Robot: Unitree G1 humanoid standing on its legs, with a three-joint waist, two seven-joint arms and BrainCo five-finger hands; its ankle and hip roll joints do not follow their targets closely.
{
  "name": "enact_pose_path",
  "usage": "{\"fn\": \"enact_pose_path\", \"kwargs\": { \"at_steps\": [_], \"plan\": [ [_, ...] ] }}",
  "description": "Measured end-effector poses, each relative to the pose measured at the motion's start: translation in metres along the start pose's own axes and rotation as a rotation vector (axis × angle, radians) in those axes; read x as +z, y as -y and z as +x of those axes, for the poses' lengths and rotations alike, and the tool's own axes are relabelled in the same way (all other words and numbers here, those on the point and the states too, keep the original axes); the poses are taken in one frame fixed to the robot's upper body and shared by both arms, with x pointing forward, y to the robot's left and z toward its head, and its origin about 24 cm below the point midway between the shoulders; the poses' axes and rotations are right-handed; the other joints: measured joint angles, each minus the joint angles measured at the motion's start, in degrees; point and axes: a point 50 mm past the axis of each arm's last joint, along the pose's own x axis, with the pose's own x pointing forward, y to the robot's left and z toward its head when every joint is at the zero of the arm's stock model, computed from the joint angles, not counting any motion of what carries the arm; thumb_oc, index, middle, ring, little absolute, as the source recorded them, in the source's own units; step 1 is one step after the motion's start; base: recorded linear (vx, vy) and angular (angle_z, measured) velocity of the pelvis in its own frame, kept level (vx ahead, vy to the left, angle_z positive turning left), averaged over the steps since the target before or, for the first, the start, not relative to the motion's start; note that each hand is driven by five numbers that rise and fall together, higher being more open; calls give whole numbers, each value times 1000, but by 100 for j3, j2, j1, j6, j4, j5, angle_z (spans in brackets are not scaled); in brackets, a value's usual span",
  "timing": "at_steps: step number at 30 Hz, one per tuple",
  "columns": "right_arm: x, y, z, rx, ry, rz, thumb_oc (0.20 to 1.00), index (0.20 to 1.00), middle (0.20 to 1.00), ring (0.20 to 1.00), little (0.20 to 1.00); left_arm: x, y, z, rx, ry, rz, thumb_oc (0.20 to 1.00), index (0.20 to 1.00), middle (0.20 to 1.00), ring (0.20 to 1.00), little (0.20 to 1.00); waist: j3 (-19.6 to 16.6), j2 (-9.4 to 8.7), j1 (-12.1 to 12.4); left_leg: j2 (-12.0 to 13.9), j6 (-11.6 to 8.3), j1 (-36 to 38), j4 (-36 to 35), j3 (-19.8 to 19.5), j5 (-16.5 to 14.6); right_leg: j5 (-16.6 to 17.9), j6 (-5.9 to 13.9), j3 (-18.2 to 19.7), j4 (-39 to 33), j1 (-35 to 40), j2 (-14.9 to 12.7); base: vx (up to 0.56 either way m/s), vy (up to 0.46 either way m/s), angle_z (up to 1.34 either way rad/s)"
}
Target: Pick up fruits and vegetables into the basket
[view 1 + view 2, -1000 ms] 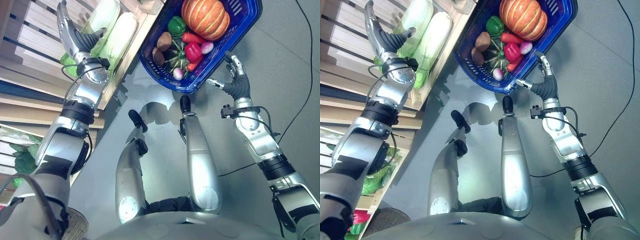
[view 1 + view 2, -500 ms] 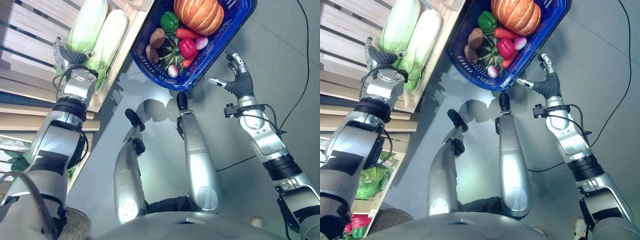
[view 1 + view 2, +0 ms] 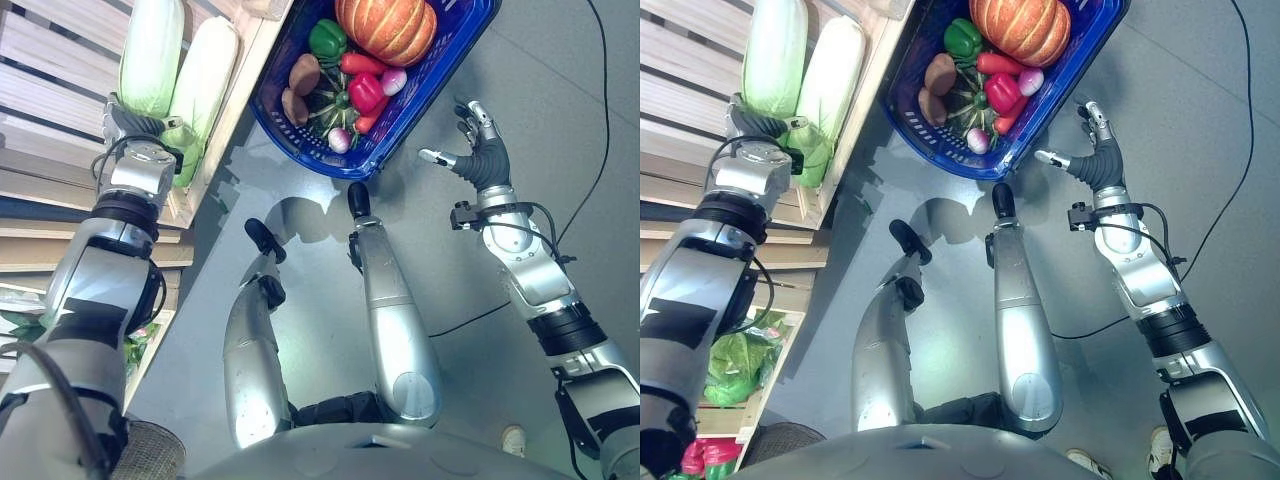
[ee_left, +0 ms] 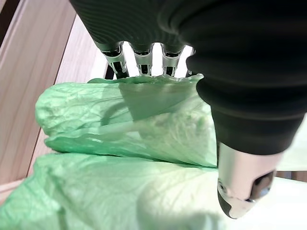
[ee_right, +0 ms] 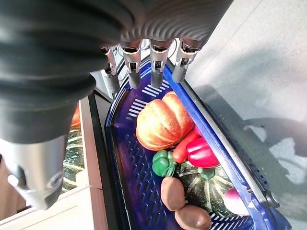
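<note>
Blue basket [image 3: 440, 75] on floor holds pumpkin [image 3: 385, 28], peppers, perhaps potatoes; cabbages [image 3: 150, 60] shelved.

The left hand [image 3: 128, 128], raised at upper left one second ago, has come down onto the cabbages [image 3: 150, 62]. The right hand [image 3: 482, 155] moved slightly right from the basket [image 3: 420, 95].

Pretty bright overhead light here, throwing soft dark shadows on the grey floor [image 3: 330, 215] just below the blue basket [image 3: 425, 95]. In the left wrist view the pale cabbage [image 4: 120, 143] is washed out with glare and soft up close. The head views bend noticeably toward the edges.
</note>
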Motion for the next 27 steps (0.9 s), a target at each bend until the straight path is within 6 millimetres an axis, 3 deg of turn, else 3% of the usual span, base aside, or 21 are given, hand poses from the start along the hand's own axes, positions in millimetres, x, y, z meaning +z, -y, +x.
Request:
{"fn": "enact_pose_path", "kwargs": {
  "at_steps": [4,11,18,26,27],
  "plan": [
    [-1,3,1,20,-11,-19,1000,1000,1000,1000,1000,-6,-9,6,-81,-52,91,1000,1000,1000,1000,1000,0,0,-1,31,4,-27,137,43,-118,4,8,39,-6,-5,14,17,52,-7],
    [-2,2,1,42,-43,13,1000,1000,1000,1000,1000,-5,-17,10,-175,-85,81,1000,1000,1000,1000,1000,0,0,-37,48,13,-19,198,101,-175,11,19,89,-14,-5,32,28,48,-4],
    [-5,0,-1,66,-60,13,1000,1000,1000,1000,1000,-7,-18,10,-231,-133,-90,1000,1000,1000,1000,1000,0,0,-83,39,25,-4,226,141,-209,19,34,137,-11,-6,30,14,14,-2],
    [-6,0,-2,66,-62,13,1000,1000,1000,1000,1000,-8,-16,9,-248,-142,-131,1000,1000,1000,1000,1000,-1,-2,-82,38,27,-4,234,144,-214,19,34,146,-9,-7,33,0,0,0],
    [-6,0,-2,65,-62,13,1000,1000,1000,1000,1000,-8,-16,9,-248,-143,-133,576,576,576,576,576,-1,-2,-81,39,27,-4,235,144,-215,19,34,146,-9,-7,33,0,0,0]
  ]
}}
